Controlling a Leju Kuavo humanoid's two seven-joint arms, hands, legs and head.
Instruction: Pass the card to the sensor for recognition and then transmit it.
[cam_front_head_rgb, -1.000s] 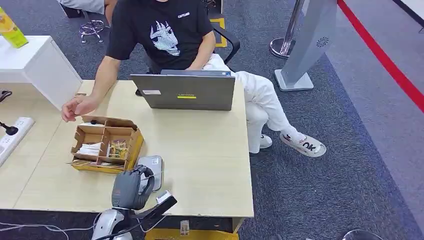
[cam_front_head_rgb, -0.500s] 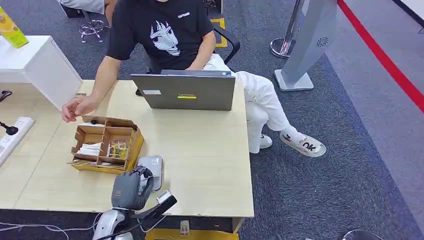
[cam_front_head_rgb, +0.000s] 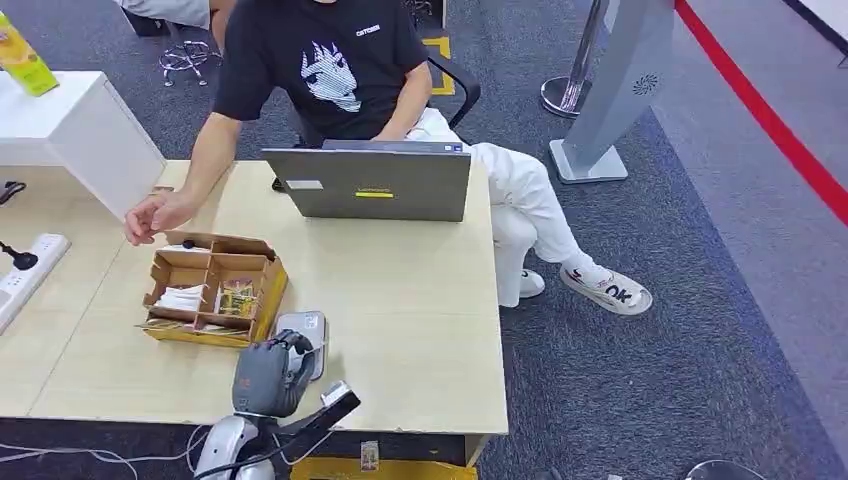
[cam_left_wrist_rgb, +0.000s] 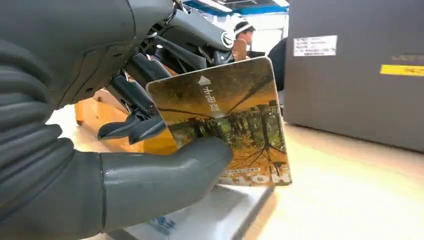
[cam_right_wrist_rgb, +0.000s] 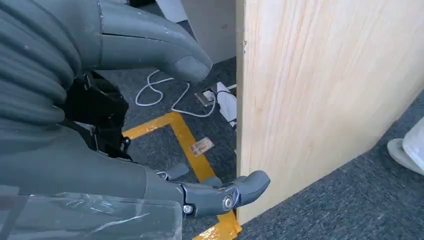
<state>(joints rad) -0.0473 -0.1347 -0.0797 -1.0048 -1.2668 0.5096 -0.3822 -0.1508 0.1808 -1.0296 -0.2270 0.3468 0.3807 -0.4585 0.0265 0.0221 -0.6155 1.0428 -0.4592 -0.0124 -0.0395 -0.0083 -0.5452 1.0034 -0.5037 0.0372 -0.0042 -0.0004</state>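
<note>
At the desk's (cam_front_head_rgb: 420, 330) far left edge a white power strip (cam_front_head_rgb: 28, 262) is cut off by the frame, with a black plug stuck in it. Next along, a person's hand (cam_front_head_rgb: 155, 212) hovers just past the back rim of a cardboard organizer (cam_front_head_rgb: 212, 289); its compartments hold white packets and some yellowish wrapped bits, too small to make out.

Just beside the organizer, near the front edge, the robot's left hand (cam_front_head_rgb: 268, 375) sits over a flat silver sensor (cam_front_head_rgb: 306, 338), covering much of it from above. From the head view the card is just a thin pale edge beside the fingertips. The left wrist view shows more: the card (cam_left_wrist_rgb: 227, 112), printed with an autumn tree scene and white characters, stands nearly upright, pinched between the thick thumb and the dark fingers (cam_left_wrist_rgb: 132, 127) behind it, its lower edge just above the sensor (cam_left_wrist_rgb: 200, 215). Whether it touches I can't tell.

Further along the back edge stands a grey laptop (cam_front_head_rgb: 368, 182), lid towards us, screen hidden.

The right hand (cam_right_wrist_rgb: 150, 125) hangs below the desk beside the pale wooden side panel (cam_right_wrist_rgb: 310, 95), fingers apart, holding nothing.
</note>
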